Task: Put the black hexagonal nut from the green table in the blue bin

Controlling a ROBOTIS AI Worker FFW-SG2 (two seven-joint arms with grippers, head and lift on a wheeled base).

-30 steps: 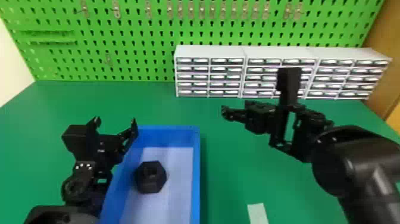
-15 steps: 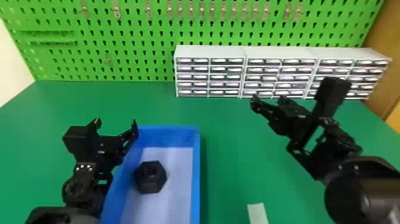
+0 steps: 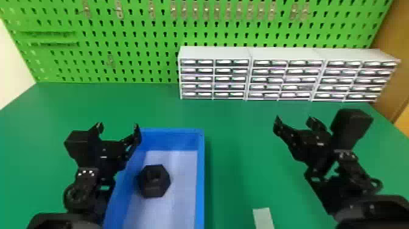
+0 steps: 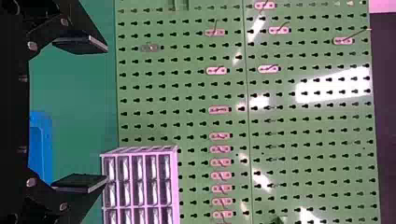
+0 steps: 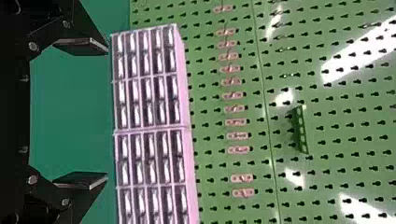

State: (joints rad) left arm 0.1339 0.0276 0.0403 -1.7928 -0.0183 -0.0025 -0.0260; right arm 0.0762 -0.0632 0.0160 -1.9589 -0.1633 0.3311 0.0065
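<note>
The black hexagonal nut [image 3: 154, 181] lies on the pale floor of the blue bin [image 3: 200, 182], close to the bin's left wall. My left gripper [image 3: 118, 129] stands open at the bin's left far corner, nothing between its fingers. Over the green table [image 3: 237, 121], right of the bin, is my right gripper [image 3: 295, 121], open and holding nothing. In the left wrist view, the left gripper [image 4: 105, 114] has its fingers wide apart, with a piece of the blue bin [image 4: 42, 140] beyond. The right wrist view has the right gripper [image 5: 106, 113] spread likewise.
White drawer cabinets [image 3: 213, 54] line the table's back right, in front of a green pegboard [image 3: 121, 39] with small metal hooks. A pale strip [image 3: 263, 217] lies on the table near the front, right of the bin.
My right arm has swung back toward the right and nearer the front, and its gripper has turned to point forward. The left arm, the bin and the nut have kept their places.
</note>
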